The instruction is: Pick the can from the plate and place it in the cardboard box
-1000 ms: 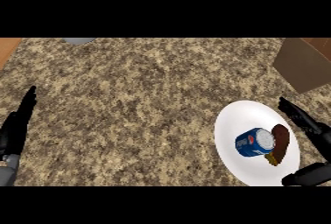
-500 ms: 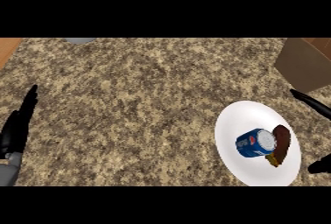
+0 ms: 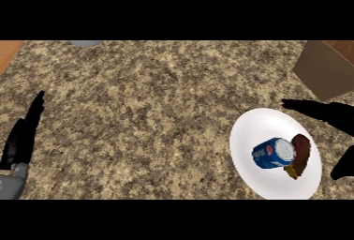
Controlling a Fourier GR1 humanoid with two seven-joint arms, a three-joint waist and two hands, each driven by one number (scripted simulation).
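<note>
A blue can stands upright on a white plate at the lower right of the counter, with a dark brown food item against its right side. The cardboard box stands at the upper right corner. My right hand is open at the right edge, fingers stretched out over the counter just above the plate's upper right rim and the thumb lower down to the plate's right, apart from the can. At the left edge my left hand rests open, fingers up.
A grey object shows at the top edge, upper left. A wooden strip borders the counter's top left corner. The speckled stone counter stretches between the two hands.
My right hand has moved left toward the plate's upper right rim, fingers spreading wider. The can, the plate and my left hand have stayed put.
</note>
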